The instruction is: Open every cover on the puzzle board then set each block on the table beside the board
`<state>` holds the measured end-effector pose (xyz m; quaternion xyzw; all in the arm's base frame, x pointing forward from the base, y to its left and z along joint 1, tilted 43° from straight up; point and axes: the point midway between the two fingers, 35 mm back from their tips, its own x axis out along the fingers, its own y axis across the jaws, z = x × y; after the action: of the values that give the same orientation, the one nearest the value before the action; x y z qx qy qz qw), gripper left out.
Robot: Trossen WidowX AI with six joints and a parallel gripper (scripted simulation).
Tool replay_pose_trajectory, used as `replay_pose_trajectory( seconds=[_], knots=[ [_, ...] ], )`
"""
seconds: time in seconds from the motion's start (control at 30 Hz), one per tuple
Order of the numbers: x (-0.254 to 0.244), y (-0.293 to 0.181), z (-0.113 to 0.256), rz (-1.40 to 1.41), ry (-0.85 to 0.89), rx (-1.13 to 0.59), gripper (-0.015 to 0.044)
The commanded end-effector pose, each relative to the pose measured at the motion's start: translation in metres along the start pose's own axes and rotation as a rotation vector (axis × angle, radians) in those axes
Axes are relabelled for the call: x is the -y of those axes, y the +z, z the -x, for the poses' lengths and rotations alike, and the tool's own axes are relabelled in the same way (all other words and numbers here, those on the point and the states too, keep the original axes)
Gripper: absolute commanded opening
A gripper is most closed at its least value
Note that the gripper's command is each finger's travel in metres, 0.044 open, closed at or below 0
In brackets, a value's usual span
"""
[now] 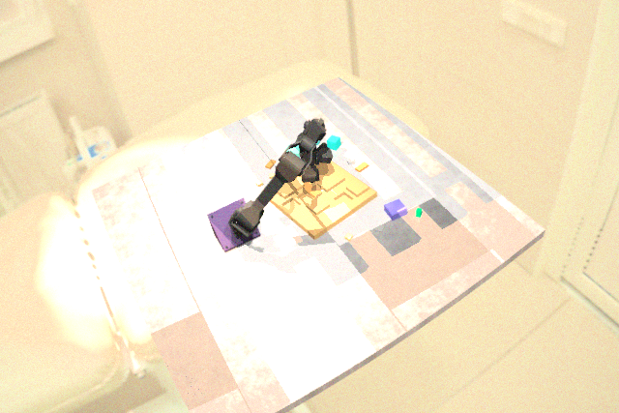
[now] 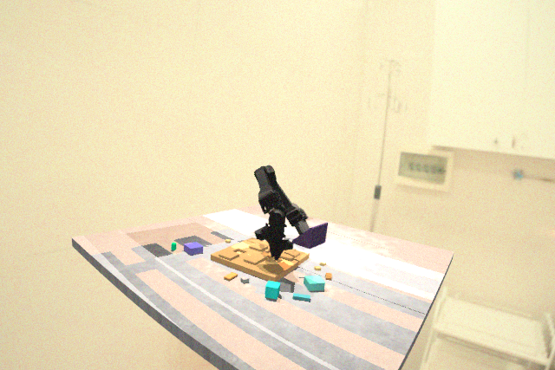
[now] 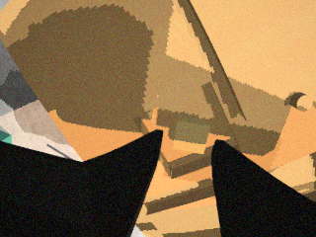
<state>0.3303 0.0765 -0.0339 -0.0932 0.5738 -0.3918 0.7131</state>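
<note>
The orange-yellow puzzle board lies flat, with raised covers and grooves on top. One flat cover is near its middle; whether each cover is open is too small to tell. My gripper is part open and empty, low over the board. A small yellow-olive piece shows in a recess between and just beyond the fingertips. Small loose pieces lie off the board: an orange one, another orange one and a yellow one.
A cyan cube, a teal block and a flat teal bar lie beyond the board. A purple box and a green piece lie to one side. The arm stands at a purple plate.
</note>
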Motion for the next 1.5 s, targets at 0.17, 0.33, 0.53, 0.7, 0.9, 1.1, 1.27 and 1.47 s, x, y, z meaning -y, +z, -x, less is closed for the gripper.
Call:
replay_pose_trajectory(
  seconds=[0.17,0.33,0.53,0.7,0.9,1.1,1.27,1.47],
  knots=[
    [0.001,-0.001,-0.004,0.007,-0.005,0.001,0.0144],
    [0.001,-0.001,-0.004,0.007,-0.005,0.001,0.0144],
    [0.001,-0.001,-0.004,0.007,-0.005,0.001,0.0144],
    [0.001,-0.001,-0.004,0.007,-0.005,0.001,0.0144],
    [0.001,-0.001,-0.008,0.007,-0.005,0.001,0.0144],
    [0.002,-0.002,-0.013,0.007,-0.005,0.001,0.0144],
    [0.002,-0.002,-0.016,0.007,-0.005,0.001,0.0144],
    [0.001,-0.001,-0.014,0.000,-0.001,0.000,0.0117]
  ],
)
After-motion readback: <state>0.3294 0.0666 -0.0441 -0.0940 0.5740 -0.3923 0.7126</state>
